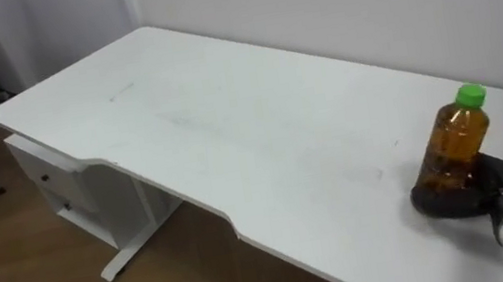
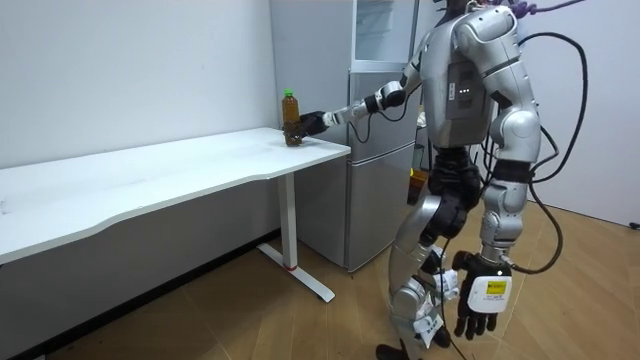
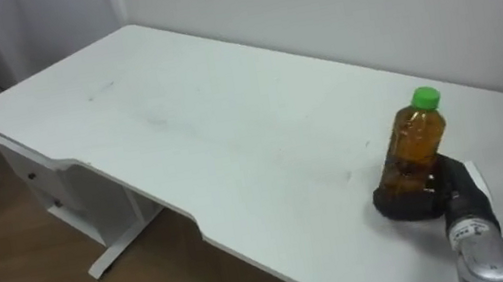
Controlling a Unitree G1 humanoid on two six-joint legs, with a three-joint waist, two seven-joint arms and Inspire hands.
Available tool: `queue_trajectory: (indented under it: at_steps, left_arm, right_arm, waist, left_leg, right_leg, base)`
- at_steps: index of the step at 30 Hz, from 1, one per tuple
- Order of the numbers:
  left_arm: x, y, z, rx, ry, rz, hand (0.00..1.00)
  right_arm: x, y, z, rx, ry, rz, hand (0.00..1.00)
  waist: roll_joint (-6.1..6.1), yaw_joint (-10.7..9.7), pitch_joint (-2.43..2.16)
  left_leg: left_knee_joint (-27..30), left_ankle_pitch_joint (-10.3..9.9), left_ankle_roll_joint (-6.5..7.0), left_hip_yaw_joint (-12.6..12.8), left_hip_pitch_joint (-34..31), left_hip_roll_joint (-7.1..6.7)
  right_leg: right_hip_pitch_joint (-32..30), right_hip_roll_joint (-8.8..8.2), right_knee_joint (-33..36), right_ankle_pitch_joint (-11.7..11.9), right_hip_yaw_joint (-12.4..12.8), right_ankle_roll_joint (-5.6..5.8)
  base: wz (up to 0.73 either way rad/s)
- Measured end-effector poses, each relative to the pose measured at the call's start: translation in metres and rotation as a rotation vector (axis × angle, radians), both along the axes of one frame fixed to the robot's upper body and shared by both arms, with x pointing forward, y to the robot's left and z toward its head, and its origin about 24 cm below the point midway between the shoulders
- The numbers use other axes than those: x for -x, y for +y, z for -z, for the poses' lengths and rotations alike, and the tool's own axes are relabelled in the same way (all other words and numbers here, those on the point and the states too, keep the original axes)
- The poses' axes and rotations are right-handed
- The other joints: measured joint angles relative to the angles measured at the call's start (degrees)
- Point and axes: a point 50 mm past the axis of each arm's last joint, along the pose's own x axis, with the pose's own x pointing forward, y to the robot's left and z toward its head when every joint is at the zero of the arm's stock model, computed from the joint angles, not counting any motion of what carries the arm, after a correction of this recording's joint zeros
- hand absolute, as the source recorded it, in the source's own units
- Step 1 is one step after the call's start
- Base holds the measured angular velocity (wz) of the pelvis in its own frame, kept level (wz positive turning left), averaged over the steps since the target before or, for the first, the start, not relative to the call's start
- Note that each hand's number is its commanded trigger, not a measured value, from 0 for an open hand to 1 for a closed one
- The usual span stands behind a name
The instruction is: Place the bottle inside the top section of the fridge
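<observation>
An amber bottle (image 1: pixel 459 134) with a green cap stands upright near the right end of the white table (image 1: pixel 229 124), close to the wall. My right hand (image 1: pixel 462 193) comes in from the lower right, its dark fingers curled round the bottle's base. In the room view the bottle (image 2: pixel 290 112) stands at the table's corner with my right hand (image 2: pixel 310 123) on it, arm stretched out. My left hand (image 2: pixel 480 300) hangs by my side with relaxed fingers. I stand on the wooden floor past the table end, in front of the fridge (image 2: pixel 380 160).
The grey fridge stands right beside the table's end, its upper compartment (image 2: pixel 385 30) at my shoulder height. A white drawer unit (image 1: pixel 56 182) sits under the table's far left end. A wall runs behind the table.
</observation>
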Motion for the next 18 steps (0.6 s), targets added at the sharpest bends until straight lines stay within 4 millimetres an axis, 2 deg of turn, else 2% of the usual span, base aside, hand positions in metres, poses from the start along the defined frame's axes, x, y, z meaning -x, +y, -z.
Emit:
queue_trajectory:
  at_steps: [13, 18]
  left_arm:
    - [-0.0059, 0.0006, 0.0001, -0.020, -0.015, 0.000, 0.00]
    - [-0.0027, -0.0003, -0.0002, -0.021, -0.017, -0.005, 0.00]
  right_arm:
    - [-0.0012, -0.0006, -0.0034, -0.017, -0.015, 0.007, 1.00]
    - [-0.0031, 0.0072, -0.0043, -0.050, -0.009, -0.018, 1.00]
  waist:
    - [-0.02, -0.1, 0.04]
    - [0.21, -0.3, -0.05]
  left_leg:
    - [-0.7, 0.0, 0.01, 0.4, 0.3, 0.03]
    - [-1.7, 0.1, 0.11, 2.0, 1.9, 0.21]
  right_leg:
    - [0.0, 0.01, -0.8, 0.0, 0.6, 0.03]
    - [0.5, -0.30, -0.8, 0.0, 2.0, 0.07]
  base:
    - [-0.01]
    - [-0.14]
